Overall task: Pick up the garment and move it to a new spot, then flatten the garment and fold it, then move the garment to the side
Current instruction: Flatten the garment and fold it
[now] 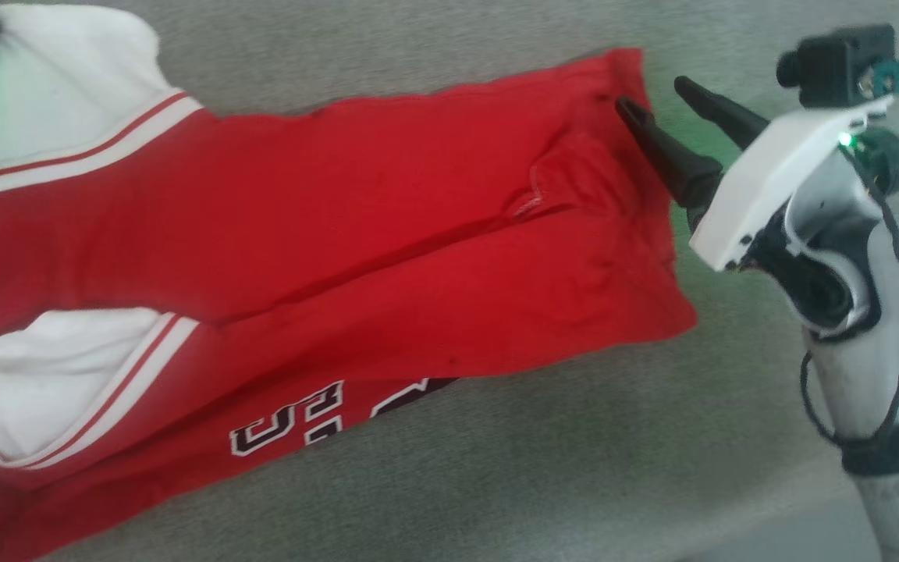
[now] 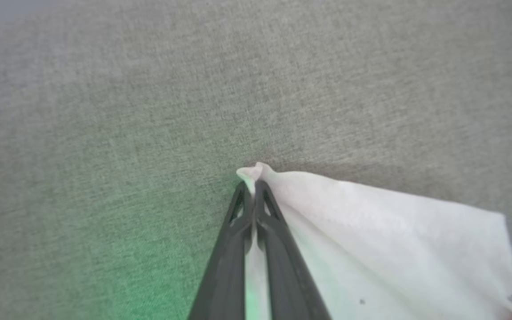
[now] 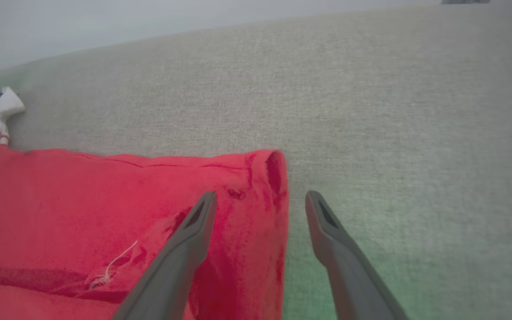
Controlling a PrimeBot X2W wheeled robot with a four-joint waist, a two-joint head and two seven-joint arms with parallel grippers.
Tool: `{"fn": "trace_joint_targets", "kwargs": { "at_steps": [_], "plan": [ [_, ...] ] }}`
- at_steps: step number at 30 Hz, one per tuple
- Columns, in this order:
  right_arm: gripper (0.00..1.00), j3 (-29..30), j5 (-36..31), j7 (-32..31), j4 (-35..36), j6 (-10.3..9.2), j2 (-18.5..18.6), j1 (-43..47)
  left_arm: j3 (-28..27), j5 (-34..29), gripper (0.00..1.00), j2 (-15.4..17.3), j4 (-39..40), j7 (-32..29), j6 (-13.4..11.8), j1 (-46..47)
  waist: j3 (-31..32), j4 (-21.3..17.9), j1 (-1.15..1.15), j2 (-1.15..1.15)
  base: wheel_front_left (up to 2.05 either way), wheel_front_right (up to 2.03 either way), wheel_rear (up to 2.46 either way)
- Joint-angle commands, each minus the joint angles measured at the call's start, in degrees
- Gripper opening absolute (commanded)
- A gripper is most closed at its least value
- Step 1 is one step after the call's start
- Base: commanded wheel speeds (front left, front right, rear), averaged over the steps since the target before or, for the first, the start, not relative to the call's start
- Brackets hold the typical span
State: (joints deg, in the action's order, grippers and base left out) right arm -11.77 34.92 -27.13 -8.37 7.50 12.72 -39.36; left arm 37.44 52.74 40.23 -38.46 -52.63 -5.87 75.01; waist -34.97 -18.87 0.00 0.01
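The garment [image 1: 356,234] lies folded lengthwise across the grey cloth surface, red body to the right, white sleeves with red-and-white trim at the left, part of a black white-outlined number along its near edge. My left gripper [image 2: 250,186] is shut on the tip of a white sleeve [image 2: 371,231]. My right gripper [image 1: 656,95] stands open at the garment's red hem corner [image 3: 269,178], one finger [image 3: 194,231] over the red cloth, the other [image 3: 327,226] over bare surface beside the hem.
Grey fabric surface [image 1: 559,453] spreads all around the garment, with bare room to the right and in front. Its pale front edge [image 1: 769,538] shows at the lower right, by my right forearm [image 1: 871,375].
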Motion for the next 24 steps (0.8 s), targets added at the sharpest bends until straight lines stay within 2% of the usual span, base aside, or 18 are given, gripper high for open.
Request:
{"fn": "trace_joint_targets", "kwargs": {
  "at_steps": [1,6,11,12,13,14,24],
  "plan": [
    [1.0,-0.4,0.2,-1.6,-1.0,-0.03,0.4,-1.6,1.9,-0.5,0.0,-1.6,-2.0,-0.4,0.3,-3.1,-0.4,1.6,0.0,-0.01,0.0,0.0,0.0],
    [1.0,-2.0,-1.5,-9.5,-7.1,-0.03,2.8,-7.1,2.4,-0.8,0.0,-4.8,-3.6,1.4,1.3,-1.3,-0.8,4.4,0.0,-0.01,0.0,0.0,0.0],
    [0.98,-4.8,-0.4,-18.9,-13.6,-0.02,2.6,-10.9,2.7,-1.0,0.0,-7.5,-5.2,3.7,2.3,0.1,-0.8,6.2,0.0,-0.01,0.0,0.0,0.0],
    [0.53,-5.6,-0.2,-20.9,-14.6,-0.01,2.6,-11.3,2.7,-1.0,0.0,-8.0,-5.5,4.0,2.4,0.4,-0.8,6.6,0.0,-0.01,0.0,0.0,0.0],
    [0.24,-6.6,-0.4,-22.9,-15.4,-0.01,3.0,-11.8,2.8,-1.0,0.0,-8.4,-5.9,4.3,2.7,0.6,-0.7,6.9,0.0,-0.01,0.0,0.0,0.0],
    [0.0,-7.4,-0.6,-24.8,-16.0,-0.01,3.6,-12.0,2.8,-1.1,0.0,-8.8,-6.1,4.9,2.8,0.8,-0.7,7.1,0.0,-0.01,0.0,0.0,0.0],
    [0.0,-5.8,0.7,-28.1,-14.0,-0.01,4.8,-12.4,2.8,-1.3,0.0,-11.1,-8.0,9.1,4.8,2.4,1.3,9.6,0.0,-0.01,0.0,0.0,0.0]
  ]
}}
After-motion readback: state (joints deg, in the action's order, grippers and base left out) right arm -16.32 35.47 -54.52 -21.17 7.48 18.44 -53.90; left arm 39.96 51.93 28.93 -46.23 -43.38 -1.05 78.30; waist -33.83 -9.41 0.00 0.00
